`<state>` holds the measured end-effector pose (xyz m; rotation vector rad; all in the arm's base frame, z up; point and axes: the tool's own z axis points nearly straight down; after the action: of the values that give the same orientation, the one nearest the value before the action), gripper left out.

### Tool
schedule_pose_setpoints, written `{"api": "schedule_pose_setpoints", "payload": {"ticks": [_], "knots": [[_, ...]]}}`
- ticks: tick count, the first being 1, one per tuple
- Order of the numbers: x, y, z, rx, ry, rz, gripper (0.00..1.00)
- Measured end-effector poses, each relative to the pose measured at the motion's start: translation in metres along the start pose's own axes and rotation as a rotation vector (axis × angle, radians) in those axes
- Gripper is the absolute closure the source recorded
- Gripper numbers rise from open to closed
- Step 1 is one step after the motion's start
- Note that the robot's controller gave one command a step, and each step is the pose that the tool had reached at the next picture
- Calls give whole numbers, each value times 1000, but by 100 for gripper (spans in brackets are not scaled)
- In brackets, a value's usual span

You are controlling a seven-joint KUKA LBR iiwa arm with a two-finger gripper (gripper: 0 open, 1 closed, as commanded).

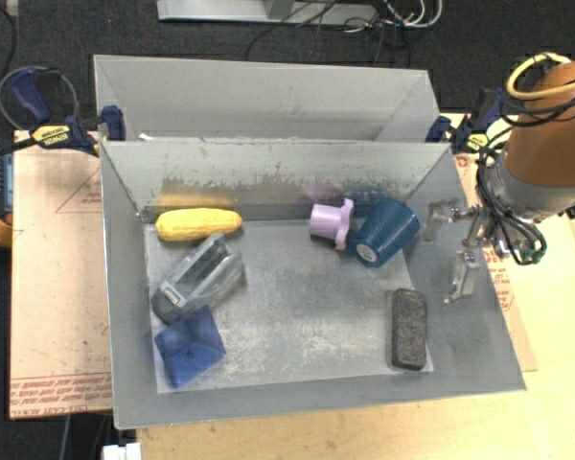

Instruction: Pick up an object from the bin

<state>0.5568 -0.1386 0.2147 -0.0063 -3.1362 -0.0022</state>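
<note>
You have the grey bin (297, 391) in front of you, with a scuffed, flat floor and walls sloping outward on all sides. The middle of the floor is bare, from the centre down to the near wall, and that is your widest open room.

The arm (546, 151) comes in from the right, and its gripper (457, 257) hangs over the right wall, above the slope and not over the floor. You cannot tell whether the gripper is apart or together, and nothing shows in it.

Nearest to it are two things:
- A dark blue cup (383, 230) lies on its side at the foot of the far wall, in the right corner.
- A dark grey block (409, 328) lies flat by the right wall, below the gripper and apart from the cup.

A lilac spool (331, 222) touches the cup's left side.

The left side is crowded:
- A clear case (199, 278) sits tilted near the left wall.
- A crumpled blue cloth (187, 345) lies just below the case, in the near-left corner.
- A yellow corn cob (198, 223) lies along the far wall, above the case.
</note>
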Motion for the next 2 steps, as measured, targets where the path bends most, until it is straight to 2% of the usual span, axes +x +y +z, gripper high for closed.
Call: {"api": "schedule_pose_setpoints", "payload": {"ticks": [1,2], "knots": [[-2,1,-4,1,-7,-4,0],[3,1,82,2,-8,-316,0]]}}
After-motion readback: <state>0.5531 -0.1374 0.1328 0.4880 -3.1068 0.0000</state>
